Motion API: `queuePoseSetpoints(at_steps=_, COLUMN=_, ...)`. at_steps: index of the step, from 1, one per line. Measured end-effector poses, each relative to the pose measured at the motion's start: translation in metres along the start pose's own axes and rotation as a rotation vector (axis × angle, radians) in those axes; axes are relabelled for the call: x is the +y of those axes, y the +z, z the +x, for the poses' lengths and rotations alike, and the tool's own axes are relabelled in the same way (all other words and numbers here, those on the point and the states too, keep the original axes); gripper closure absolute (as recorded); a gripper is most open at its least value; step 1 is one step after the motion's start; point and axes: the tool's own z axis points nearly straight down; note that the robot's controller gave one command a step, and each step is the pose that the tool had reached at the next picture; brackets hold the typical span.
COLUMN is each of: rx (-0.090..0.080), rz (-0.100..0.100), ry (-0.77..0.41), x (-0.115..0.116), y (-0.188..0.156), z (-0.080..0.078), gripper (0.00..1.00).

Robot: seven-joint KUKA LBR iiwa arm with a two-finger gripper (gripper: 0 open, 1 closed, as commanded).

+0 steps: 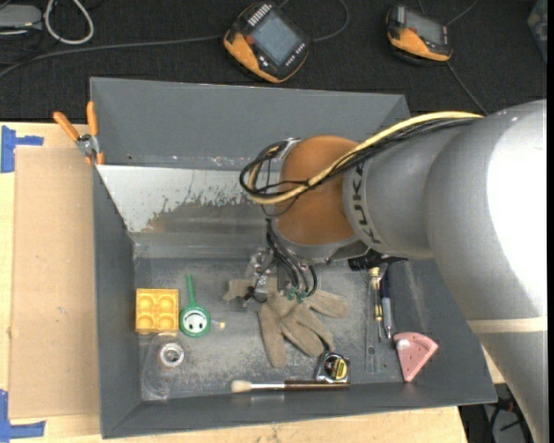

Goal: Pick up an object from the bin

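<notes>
My gripper [261,282] hangs low in the middle of the bin, under the arm's orange cover. It is right at the upper left end of a tan work glove [294,326] that lies flat on the bin floor with its fingers spread to the right and downward. Whether it touches the glove is hidden. A small black-and-yellow tape measure [331,368] lies just below the glove. A thin brush [286,386] lies along the front wall.
To the left lie a yellow moulded block [156,310], a green smiley-face toy with a stem [194,318] and a small metal ring [171,354]. A pen-like tool [381,310] and a pink wedge [415,353] sit at the right, beneath the arm.
</notes>
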Motion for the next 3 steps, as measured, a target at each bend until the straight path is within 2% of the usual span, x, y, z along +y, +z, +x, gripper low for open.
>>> queuePoseSetpoints(at_steps=1, rx=0.001, rz=0.0, ry=0.0, x=0.0, y=-0.002, z=0.0, gripper=1.0)
queuePoseSetpoints(at_steps=3, rx=0.006, rz=0.001, ry=0.001, x=-0.001, y=-0.04, z=0.002, gripper=1.0)
